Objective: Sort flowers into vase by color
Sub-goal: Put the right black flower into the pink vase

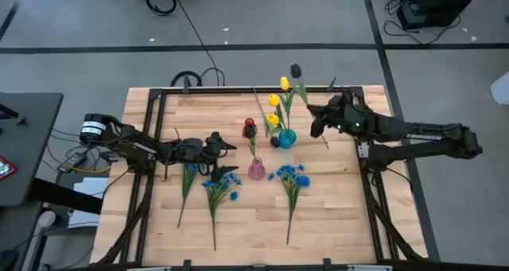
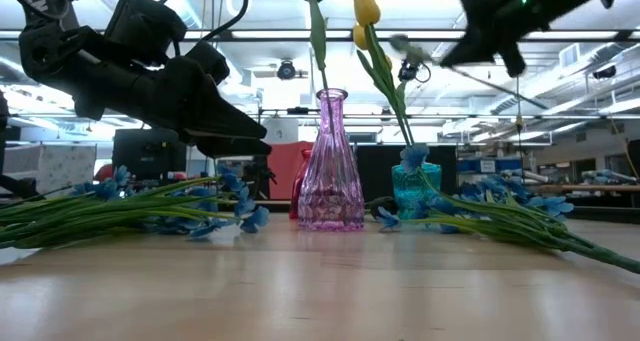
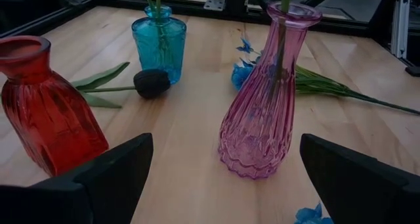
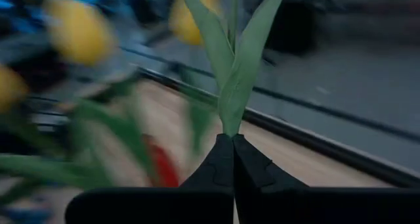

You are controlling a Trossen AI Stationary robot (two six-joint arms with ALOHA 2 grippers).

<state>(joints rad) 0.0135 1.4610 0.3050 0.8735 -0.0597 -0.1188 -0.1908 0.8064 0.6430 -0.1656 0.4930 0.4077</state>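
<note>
Right gripper [image 1: 316, 121], fingers pinched on a dark tulip [image 1: 296, 70] stem near the worktop's far edge, needed lowering into a vase; left gripper [image 1: 225, 146] waited wide.

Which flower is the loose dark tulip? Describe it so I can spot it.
Find the teal vase holding yellow tulips near the table's middle. The dark tulip lies flat beside its base, bud touching it, toward the red vase. It is the only dark bud lying down.
</note>
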